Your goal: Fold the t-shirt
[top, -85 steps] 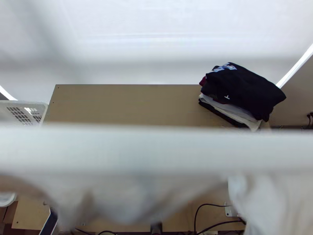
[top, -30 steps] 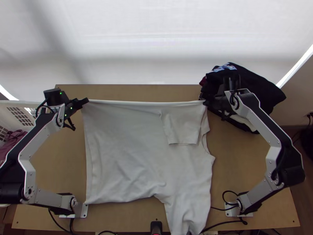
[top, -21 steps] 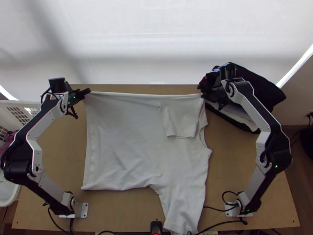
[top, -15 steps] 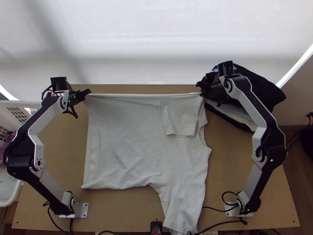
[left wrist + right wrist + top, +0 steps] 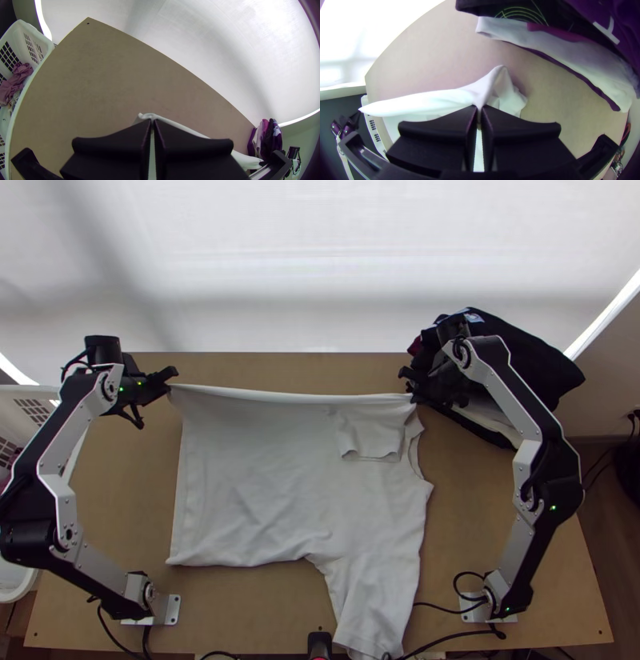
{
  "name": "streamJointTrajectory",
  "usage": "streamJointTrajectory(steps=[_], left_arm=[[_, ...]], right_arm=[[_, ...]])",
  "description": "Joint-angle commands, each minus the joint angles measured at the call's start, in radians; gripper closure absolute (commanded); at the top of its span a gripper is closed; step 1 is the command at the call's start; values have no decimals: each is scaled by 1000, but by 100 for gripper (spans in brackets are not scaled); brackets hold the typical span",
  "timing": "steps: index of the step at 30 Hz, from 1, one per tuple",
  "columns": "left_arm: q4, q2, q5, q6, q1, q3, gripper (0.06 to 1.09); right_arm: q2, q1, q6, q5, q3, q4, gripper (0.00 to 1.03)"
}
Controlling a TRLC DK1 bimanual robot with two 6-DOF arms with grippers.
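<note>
The white t-shirt [image 5: 264, 484] lies over the table's middle, its far edge stretched straight between both grippers. One sleeve is turned in near the right end; the other hangs toward the near edge. My left gripper [image 5: 171, 385] is shut on the far left corner, and my right gripper [image 5: 411, 390] on the far right one. In the left wrist view, my left gripper [image 5: 152, 125] pinches a cloth corner [image 5: 145, 116]. The right wrist view has my right gripper [image 5: 480, 111] closed on the shirt [image 5: 453, 96], with a small peak of fabric standing beyond its fingertips.
Beside the right gripper, a stack of folded dark and light clothes [image 5: 512, 368] stands at the table's far right. A white laundry basket [image 5: 24, 392] with cloth inside is at the left edge. Cables [image 5: 448, 640] lie near the right arm's base.
A white blur of cloth covered much of the top view at first; the shirt then lay stretched out. Lately the held edge has come slightly nearer, and the left gripper has shifted a little left.
</note>
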Motion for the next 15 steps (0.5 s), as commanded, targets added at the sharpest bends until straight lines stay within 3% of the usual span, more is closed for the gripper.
streamJointTrajectory(steps=[1, 15], left_arm=[[-37, -41, 12, 6, 19, -61, 105], [-25, -110, 21, 48, 31, -305, 105]], right_arm=[[-77, 12, -22, 12, -63, -29, 100], [-234, 27, -51, 14, -308, 13, 100]])
